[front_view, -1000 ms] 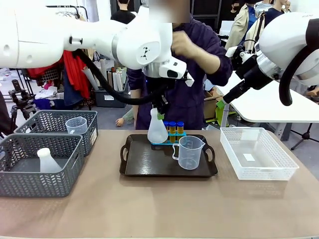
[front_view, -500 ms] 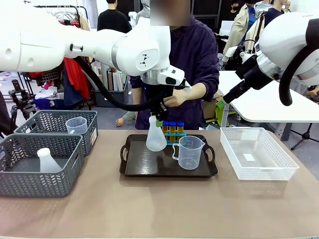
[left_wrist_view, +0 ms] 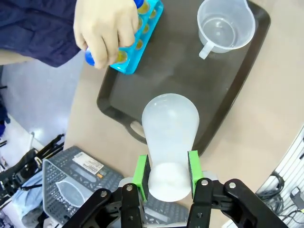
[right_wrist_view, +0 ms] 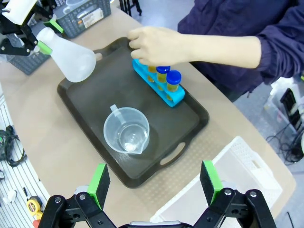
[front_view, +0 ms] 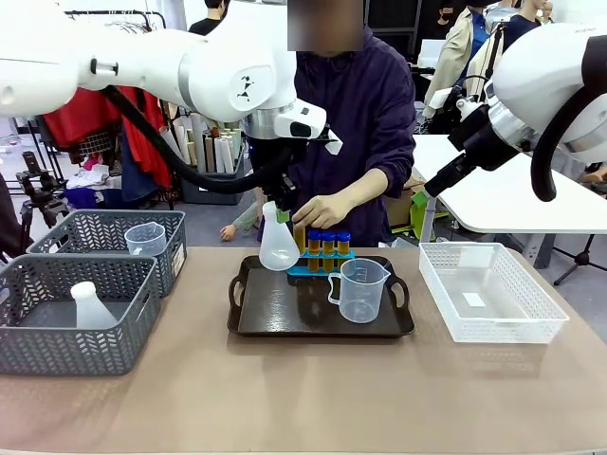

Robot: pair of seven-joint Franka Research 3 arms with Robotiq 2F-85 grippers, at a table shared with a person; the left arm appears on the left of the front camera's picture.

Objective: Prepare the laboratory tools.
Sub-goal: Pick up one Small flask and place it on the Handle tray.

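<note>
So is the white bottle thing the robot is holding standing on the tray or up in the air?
Up in the air. The flask hangs tilted over the tray, its neck pinched by the left end effector.

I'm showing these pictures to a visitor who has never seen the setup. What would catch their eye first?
Probably the left end effector holding a whitish flask by its neck in the air, tilted above the left end of the dark tray. Next, the person's hand on the blue-capped yellow tubes in their blue rack at the tray's far edge, with a clear beaker standing nearby on the tray.
</note>
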